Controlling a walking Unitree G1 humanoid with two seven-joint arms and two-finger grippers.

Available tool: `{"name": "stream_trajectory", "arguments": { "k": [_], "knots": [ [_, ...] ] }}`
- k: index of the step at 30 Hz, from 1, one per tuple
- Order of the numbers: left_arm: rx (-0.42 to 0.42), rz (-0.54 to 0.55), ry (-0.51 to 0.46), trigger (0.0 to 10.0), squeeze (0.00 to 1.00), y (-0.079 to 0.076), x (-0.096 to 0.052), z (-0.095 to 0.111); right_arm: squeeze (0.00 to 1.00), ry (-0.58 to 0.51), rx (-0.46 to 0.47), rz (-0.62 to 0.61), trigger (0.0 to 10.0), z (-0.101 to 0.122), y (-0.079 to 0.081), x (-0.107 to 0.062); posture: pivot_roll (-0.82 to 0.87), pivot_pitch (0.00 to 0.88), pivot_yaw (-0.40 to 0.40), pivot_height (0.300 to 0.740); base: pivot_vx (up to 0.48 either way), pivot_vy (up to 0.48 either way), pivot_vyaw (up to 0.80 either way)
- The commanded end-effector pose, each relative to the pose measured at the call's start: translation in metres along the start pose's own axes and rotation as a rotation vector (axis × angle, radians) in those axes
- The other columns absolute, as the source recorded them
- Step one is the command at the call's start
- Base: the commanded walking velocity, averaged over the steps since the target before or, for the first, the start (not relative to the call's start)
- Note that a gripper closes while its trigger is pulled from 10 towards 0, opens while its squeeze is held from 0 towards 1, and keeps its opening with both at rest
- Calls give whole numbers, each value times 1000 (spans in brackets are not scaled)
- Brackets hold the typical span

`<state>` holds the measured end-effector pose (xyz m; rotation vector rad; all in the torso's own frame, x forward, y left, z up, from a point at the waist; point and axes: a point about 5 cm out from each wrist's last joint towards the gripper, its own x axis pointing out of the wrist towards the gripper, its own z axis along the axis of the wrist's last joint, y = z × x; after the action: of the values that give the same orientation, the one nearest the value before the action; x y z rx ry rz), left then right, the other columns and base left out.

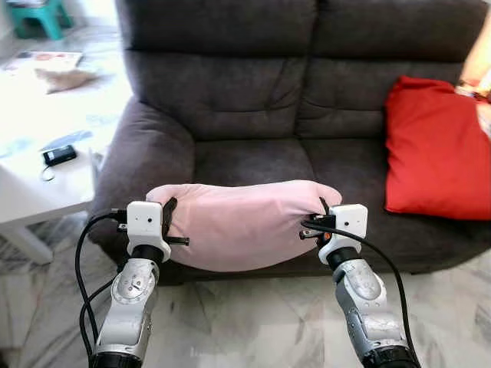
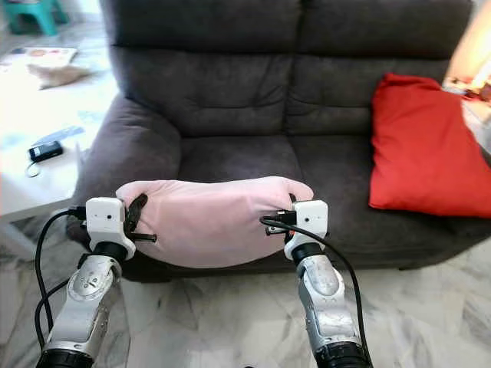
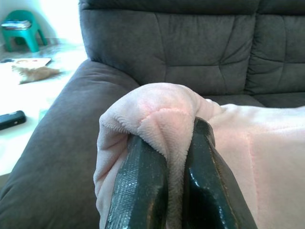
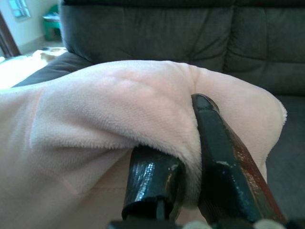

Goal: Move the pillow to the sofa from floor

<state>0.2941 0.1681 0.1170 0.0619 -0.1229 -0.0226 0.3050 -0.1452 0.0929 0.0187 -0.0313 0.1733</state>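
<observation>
Held up in the air just in front of the sofa [image 1: 253,100], off the floor: the pink pillow [image 1: 245,222]. Pinched at one end by the left gripper [image 1: 168,222], fingers [image 3: 143,191] squeezed tight on a fold of soft cloth. Pinched at the other end by the right gripper [image 1: 322,222], fingers [image 4: 224,162] closed on a fold there too.

Could slip out — only a small bit of fuzzy cloth sits in each pinch, and the middle sags down. Could fall back onto the floor [image 1: 253,322] if one end lets go first. Could also catch on the front edge of the seat if not lifted high enough, since the bottom of the pillow looks to hang lower than the seat. Could bump the red pillow [image 1: 437,146] if set down too far right.

Soft and dark grey, with two wide seats — plenty of room on the left one. Shiny pale stone underfoot, with grey streaks. Off to the left, a white table [image 1: 38,184] with a small black thing [image 1: 59,155] on it. Far back, a green stool [image 1: 38,17] in bright light.
</observation>
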Motion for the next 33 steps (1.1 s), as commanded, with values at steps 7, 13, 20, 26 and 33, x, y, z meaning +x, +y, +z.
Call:
{"name": "stream_trajectory", "arguments": {
  "k": [7, 13, 20, 26, 33],
  "knots": [
    [-9, -10, -40, 10000, 0, -2, 2, 8, 0, -50, -1, -13, 10000, 11, -4, 2, 2, 73, -68, 740, 0, 0, 0],
    [-9, -11, -39, 10000, 0, -2, 2, 8, 0, -59, -12, -5, 10000, 12, -3, 2, 4, 81, -70, 740, 0, 0, 503],
    [3, -5, -32, 10000, 0, -1, 2, 8, 0, -52, 4, -4, 10000, 11, -2, 2, 4, 83, -71, 740, 0, 0, 182],
    [0, -7, -35, 10000, 0, -1, 2, 8, 0, -52, -5, -4, 10000, 11, -3, 3, 3, 85, -74, 740, 0, 0, 0],
    [46, -21, -93, 10000, 0, 0, 4, 22, 0, -113, -15, -22, 10000, 22, -5, 4, 5, 88, -75, 740, 0, 0, 0]
  ]
}}
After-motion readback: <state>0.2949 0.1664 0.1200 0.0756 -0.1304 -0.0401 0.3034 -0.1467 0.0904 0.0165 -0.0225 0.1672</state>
